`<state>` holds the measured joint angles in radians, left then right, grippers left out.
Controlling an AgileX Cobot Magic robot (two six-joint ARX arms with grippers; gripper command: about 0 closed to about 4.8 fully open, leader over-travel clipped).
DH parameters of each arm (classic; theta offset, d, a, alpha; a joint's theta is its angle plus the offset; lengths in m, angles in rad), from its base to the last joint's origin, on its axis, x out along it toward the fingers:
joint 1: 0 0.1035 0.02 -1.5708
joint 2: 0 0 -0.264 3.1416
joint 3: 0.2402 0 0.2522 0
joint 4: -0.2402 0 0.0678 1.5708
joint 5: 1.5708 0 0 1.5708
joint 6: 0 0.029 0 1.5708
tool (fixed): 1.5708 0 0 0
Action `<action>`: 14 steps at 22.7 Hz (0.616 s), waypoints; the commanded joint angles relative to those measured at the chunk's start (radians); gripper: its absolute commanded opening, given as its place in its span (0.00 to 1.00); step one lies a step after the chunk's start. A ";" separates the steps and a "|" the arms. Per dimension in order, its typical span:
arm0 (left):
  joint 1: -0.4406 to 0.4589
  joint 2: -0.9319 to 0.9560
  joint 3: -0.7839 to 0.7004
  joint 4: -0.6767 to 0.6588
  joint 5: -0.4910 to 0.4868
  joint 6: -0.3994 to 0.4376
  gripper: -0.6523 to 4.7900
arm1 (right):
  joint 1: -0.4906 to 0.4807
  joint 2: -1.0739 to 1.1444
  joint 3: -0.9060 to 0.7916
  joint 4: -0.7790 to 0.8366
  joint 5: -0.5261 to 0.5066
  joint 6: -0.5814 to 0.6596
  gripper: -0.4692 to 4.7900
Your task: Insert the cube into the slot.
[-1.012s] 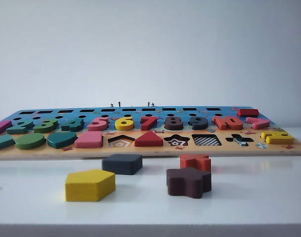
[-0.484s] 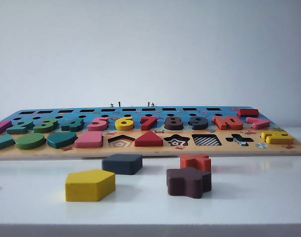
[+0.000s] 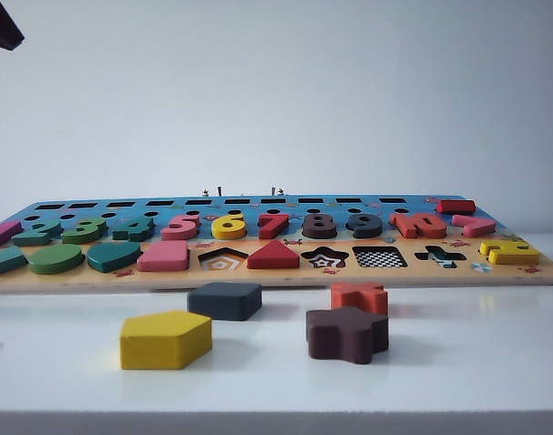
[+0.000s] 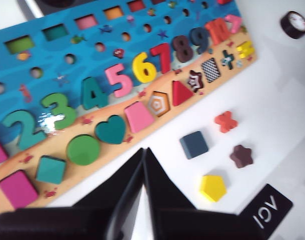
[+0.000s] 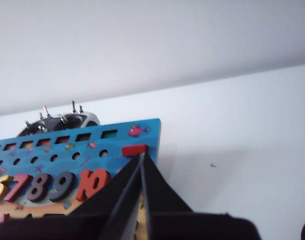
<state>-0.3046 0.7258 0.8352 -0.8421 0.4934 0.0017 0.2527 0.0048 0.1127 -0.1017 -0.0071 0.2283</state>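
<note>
Cube (image 3: 225, 301), a flat dark navy wooden square block w/ rounded corners, is seen lying on the white bench (image 3: 458, 372), just in front of the colourful wooden puzzle board (image 3: 276, 275), beside the yellow pentagon block (image 3: 165, 340) & apart from the dark brown star block (image 3: 347, 333). Left tool (image 4: 144, 152) is held above the bench near the board's front edge, angled down, fingers together, nothing gripped. In the exterior view only a dark corner at top left (image 3: 3, 27) is seen; the rest is cut off. Right tool (image 5: 141, 157) is held nearly level over the board's far corner, fingers together, empty; not seen in the exterior view.
</note>
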 commanded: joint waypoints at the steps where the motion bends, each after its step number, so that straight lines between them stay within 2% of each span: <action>1: 0.000 0.023 0.028 -0.028 0.035 -0.007 0.15 | 0.035 0.005 0.048 0.017 0.003 0.012 0.08; 6: 0.000 0.058 0.062 -0.062 0.065 -0.010 0.15 | 0.115 0.084 0.144 0.004 0.003 0.011 0.09; 11: 0.000 0.074 0.073 -0.089 0.086 -0.010 0.15 | 0.218 0.251 0.269 -0.098 0.002 0.000 0.09; 14: 0.000 0.080 0.073 -0.113 0.087 -0.010 0.15 | 0.299 0.413 0.386 -0.223 -0.022 -0.106 0.10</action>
<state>-0.3042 0.8036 0.9035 -0.9451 0.5716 -0.0055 0.5381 0.3946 0.4740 -0.2920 -0.0120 0.1745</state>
